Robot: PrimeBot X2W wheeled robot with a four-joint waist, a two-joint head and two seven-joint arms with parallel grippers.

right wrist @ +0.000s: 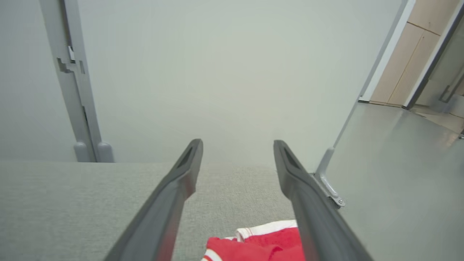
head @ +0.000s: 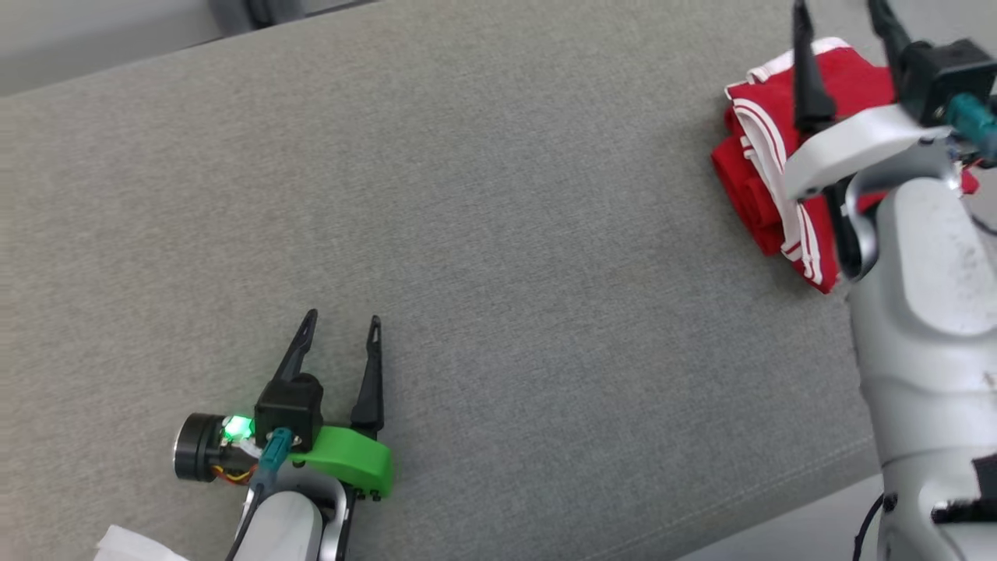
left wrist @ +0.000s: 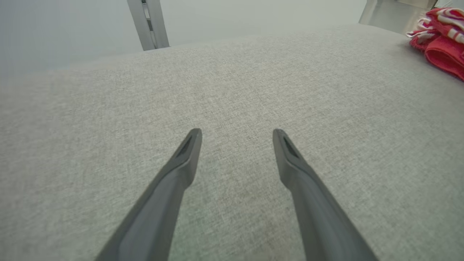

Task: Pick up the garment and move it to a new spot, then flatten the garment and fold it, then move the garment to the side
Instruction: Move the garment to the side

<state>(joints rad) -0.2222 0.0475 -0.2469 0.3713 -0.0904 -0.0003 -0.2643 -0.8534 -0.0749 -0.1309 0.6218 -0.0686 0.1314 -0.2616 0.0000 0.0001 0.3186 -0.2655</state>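
Fingers of the right gripper stand spread and empty above the folded red garment, which lies at the right side of the tabletop, apparently set aside for good. The left gripper, equally spread, hovers idle over bare tabletop.

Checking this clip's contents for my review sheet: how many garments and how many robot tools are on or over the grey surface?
red garment: 1
tools: 2, left tool and right tool, both open
Total: 3

left gripper: green bracket, green light | right gripper: white bracket, teal plug
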